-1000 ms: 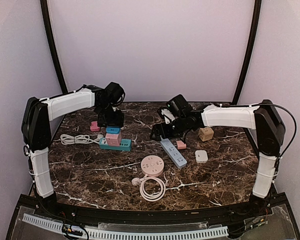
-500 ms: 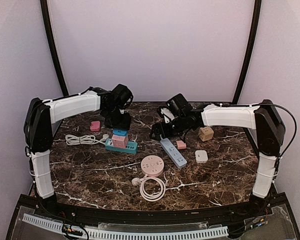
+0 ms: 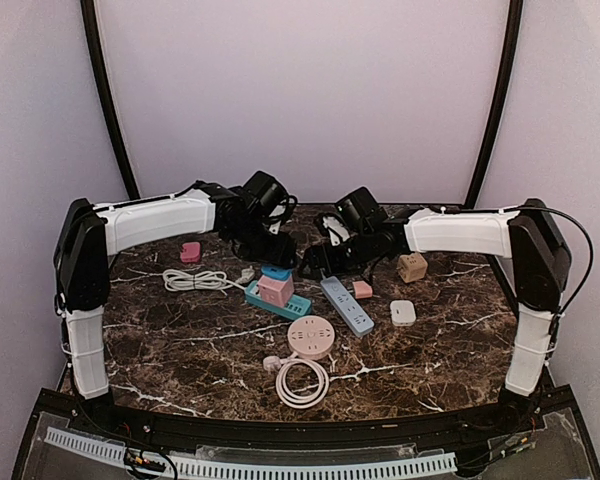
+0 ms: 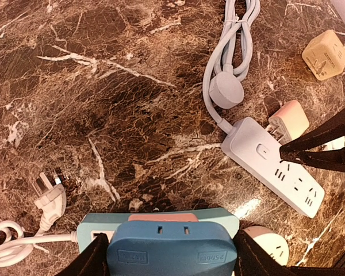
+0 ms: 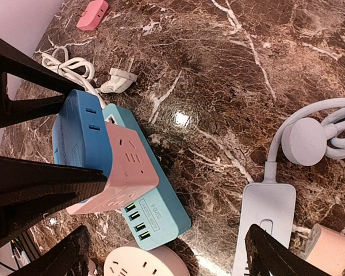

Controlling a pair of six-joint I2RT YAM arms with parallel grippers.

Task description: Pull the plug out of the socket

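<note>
The left fingers [image 4: 95, 261] are pressed against both sides of the blue-and-pink plug block [image 5: 103, 155], holding it. The block sits on the teal socket strip [image 5: 161, 213] near the middle of the worktop [image 3: 180, 340]. Its pins and the seam with the strip are hidden, so how deeply it is seated cannot be told. The left wrist view cuts off the block's lower half. The right fingers [image 5: 276, 259] are spread wide and hold nothing, hovering between the teal strip and the white power strip [image 4: 273, 167], whose near end runs out of the right wrist view. The round pink socket [image 3: 310, 335] shows only as a sliver in both wrist views. A small pink adapter [image 4: 290, 119] lies just beside the white strip.
</note>
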